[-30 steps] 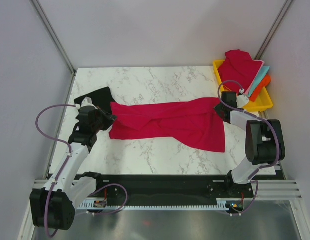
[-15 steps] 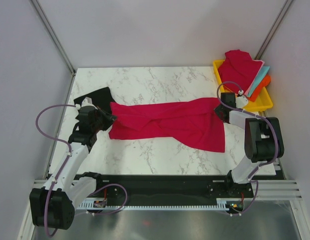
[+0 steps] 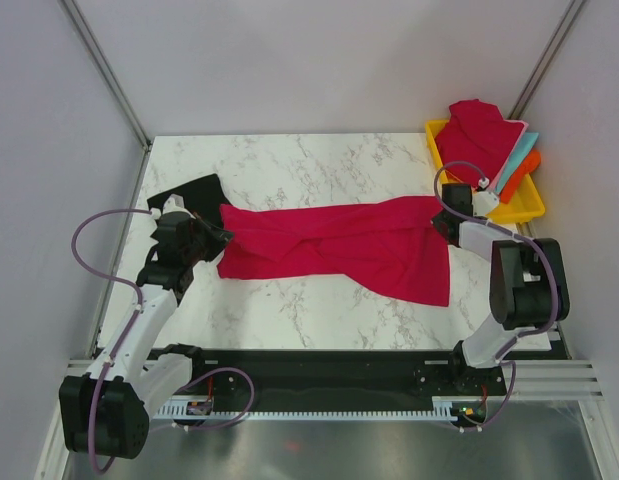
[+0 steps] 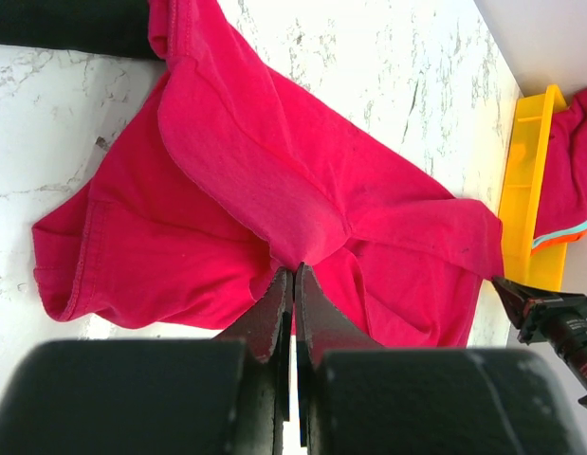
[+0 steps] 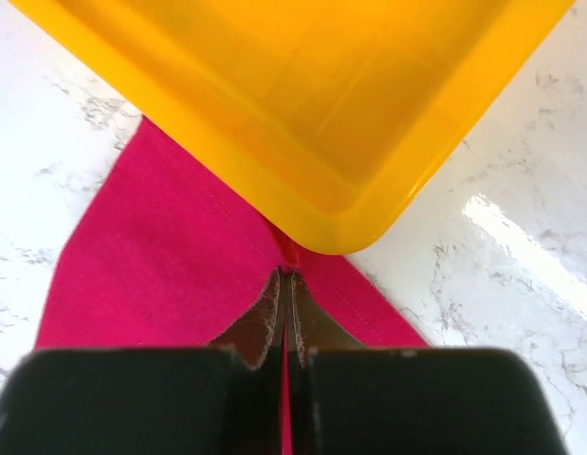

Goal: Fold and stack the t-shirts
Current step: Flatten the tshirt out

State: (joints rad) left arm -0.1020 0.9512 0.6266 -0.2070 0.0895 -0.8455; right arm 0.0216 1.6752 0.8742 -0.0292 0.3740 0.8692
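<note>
- Black t-shirt (image 3: 194,188), 9 o'clock: lies on the bench (image 3: 319,165); fold state unclear.
- Left tool (image 3: 221,237): clenched above the crimson t-shirt (image 3: 339,245), centre, unfolded.
- Right tool (image 3: 441,222): pinching its 3 o'clock edge.
- Tray (image 3: 519,210), 2 o'clock: heaped shirts (image 3: 479,135) await folding.

From the lower left of the overhead view the left arm (image 3: 139,312) leans up and inward. The left gripper (image 3: 220,238) points right, fingers pressed together above the red t-shirt (image 3: 339,245). At the right edge the right arm (image 3: 517,290) folds sharply at its elbow, and the right gripper (image 3: 439,218) points left, pinched tight on that shirt.
</note>
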